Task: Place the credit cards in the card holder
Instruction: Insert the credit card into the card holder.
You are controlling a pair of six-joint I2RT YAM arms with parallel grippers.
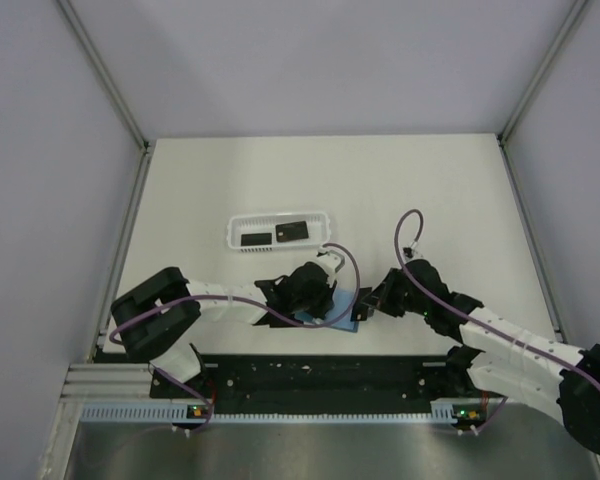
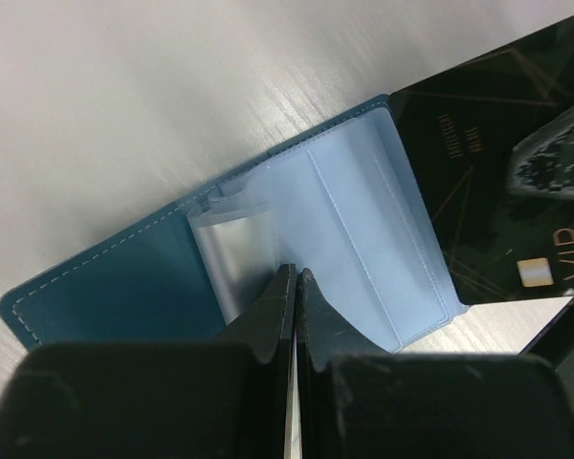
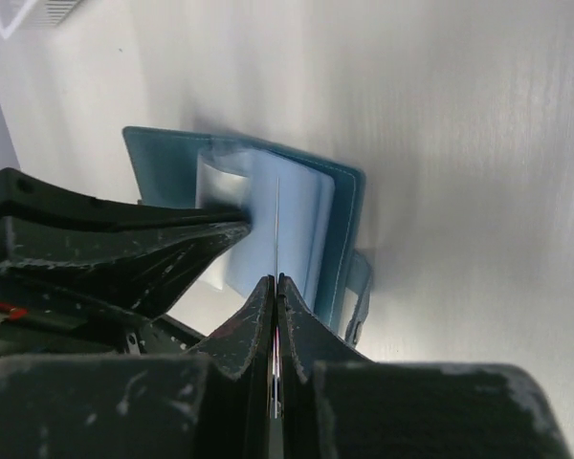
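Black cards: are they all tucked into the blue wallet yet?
Not yet. No card looks tucked in so far. The left hand pinches a clear sleeve of the open card holder, and the right hand holds one black card at its pockets, not slid in. Two more cards lie in the white basket.

The left arm [image 1: 225,305] and right arm [image 1: 510,350] share white shells on the links and bulky black joint housings. A purple cable [image 1: 405,225] loops along each. The left end effector [image 2: 295,277] and right end effector [image 3: 275,282] have black, wedge-shaped fingers [image 2: 258,330] flecked with pale scuffs. Small lights [image 1: 195,410] glow green and orange by the bases.
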